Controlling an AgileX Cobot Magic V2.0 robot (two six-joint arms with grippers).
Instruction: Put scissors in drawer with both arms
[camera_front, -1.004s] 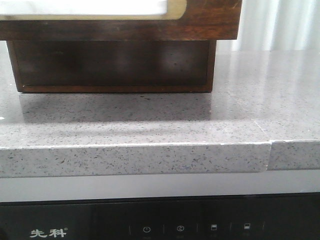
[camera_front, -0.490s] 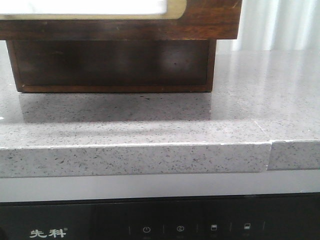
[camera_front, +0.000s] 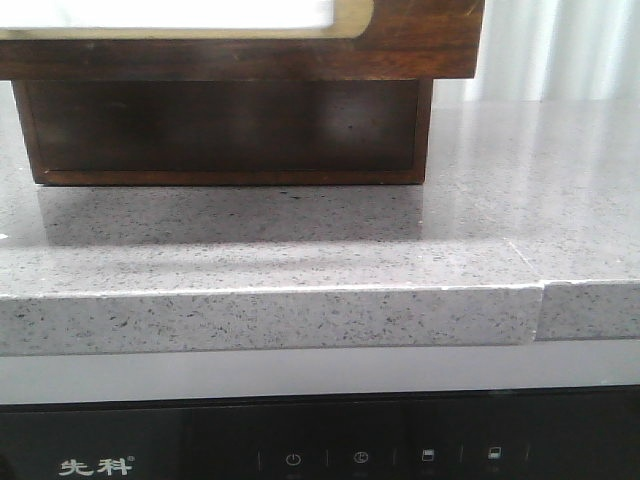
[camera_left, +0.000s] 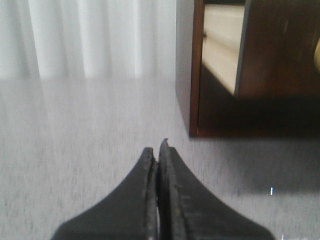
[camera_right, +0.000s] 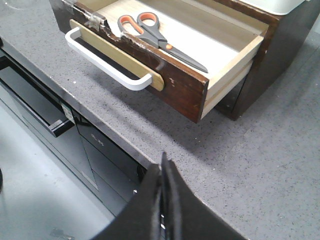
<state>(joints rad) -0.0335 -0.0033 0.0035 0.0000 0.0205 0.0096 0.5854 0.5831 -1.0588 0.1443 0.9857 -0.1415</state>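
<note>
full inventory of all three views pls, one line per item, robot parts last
scissors: 1, dark grey handles with orange-lined loops, grey blades, lying flat inside the open drawer
drawer: 1, dark brown scratched front, pale wood inside, pulled out of its cabinet
drawer handle: 1, white bar with tan rim, on the drawer front
cabinet: 1, dark brown wood, standing on the countertop
countertop: 1, grey speckled stone, under the cabinet
appliance: 1, black panel with white icons, below the countertop edge
curtain: 1, white, behind the countertop
left gripper: 1, black, shut, empty, beside the cabinet
right gripper: 1, black, shut, empty, above the countertop edge
</note>
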